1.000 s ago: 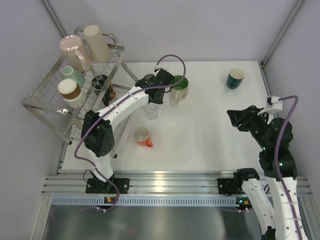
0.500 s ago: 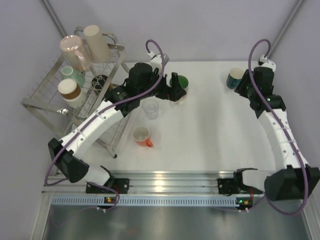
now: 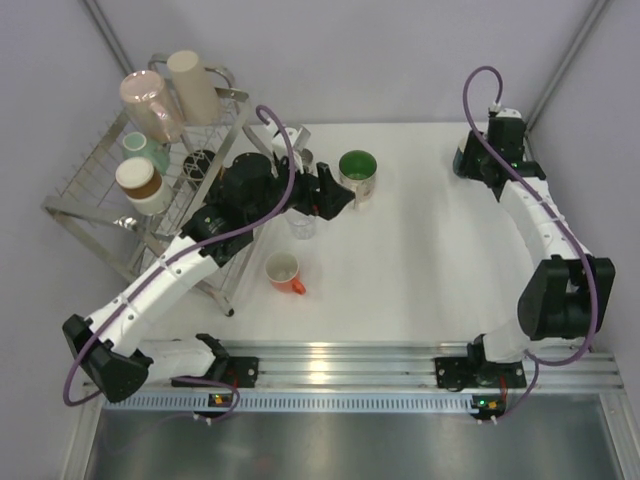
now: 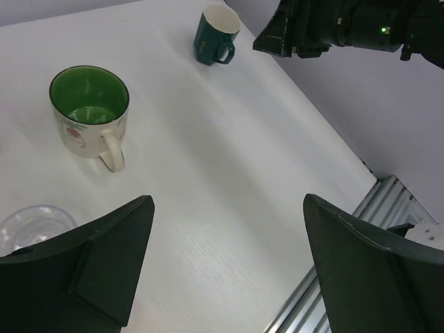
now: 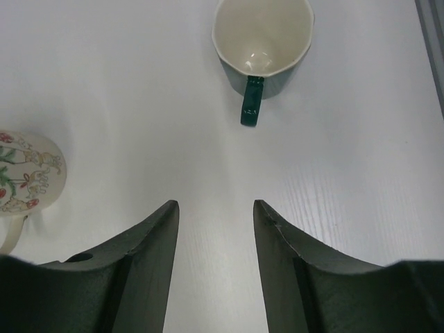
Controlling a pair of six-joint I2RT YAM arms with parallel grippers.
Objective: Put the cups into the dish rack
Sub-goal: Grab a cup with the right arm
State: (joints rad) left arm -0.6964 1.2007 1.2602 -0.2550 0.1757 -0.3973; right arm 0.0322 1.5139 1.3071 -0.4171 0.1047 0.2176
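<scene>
The wire dish rack (image 3: 90, 200) stands at the far left and holds several cups, among them a pink one (image 3: 148, 100) and a beige one (image 3: 192, 85). On the table stand a white mug with a green inside (image 3: 357, 172) (image 4: 89, 111), a clear glass (image 3: 300, 222) (image 4: 35, 225) and an orange-handled white cup (image 3: 283, 270). My left gripper (image 3: 335, 197) (image 4: 227, 201) hangs wide open and empty just left of the green mug. My right gripper (image 3: 466, 162) (image 5: 215, 204) is open above the table. The dark teal cup (image 5: 263, 48) (image 4: 216, 35) stands just beyond its tips, handle toward them.
The table's right edge (image 5: 430, 41) runs close behind the dark teal cup. The flowered side of the green mug (image 5: 28, 173) shows at the left of the right wrist view. The metal rail (image 3: 330, 360) borders the near edge.
The left gripper has opened and risen beside the green mug, which now stands uncovered. The right arm has swung to the far right corner over the dark teal cup, its jaws widening.
</scene>
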